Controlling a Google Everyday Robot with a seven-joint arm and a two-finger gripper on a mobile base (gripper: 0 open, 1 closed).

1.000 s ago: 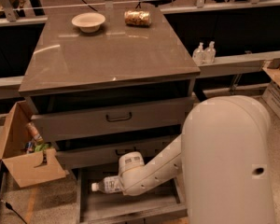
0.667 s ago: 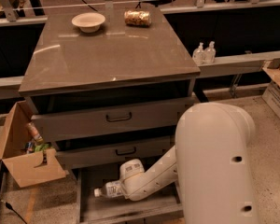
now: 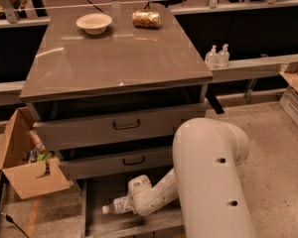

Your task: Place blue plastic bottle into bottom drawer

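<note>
The blue plastic bottle [image 3: 115, 206], clear and whitish with a white cap, lies nearly level with its cap pointing left, low inside the open bottom drawer [image 3: 102, 224]. My gripper [image 3: 128, 203] is at the end of the white arm that reaches down into that drawer. It is shut on the bottle's rear half, and the wrist hides most of the hold. I cannot tell whether the bottle touches the drawer floor.
Two shallower drawers with black handles [image 3: 126, 125] stick out above the bottom one. On the cabinet top are a white bowl [image 3: 94, 22] and a gold-brown can [image 3: 146, 19]. Two pump bottles [image 3: 217, 56] stand on a ledge to the right. An open cardboard box [image 3: 27, 162] sits on the floor to the left.
My arm has lowered and swung left, carrying the bottle down deeper into the bottom drawer. The large white arm link has moved down and left in the view.
</note>
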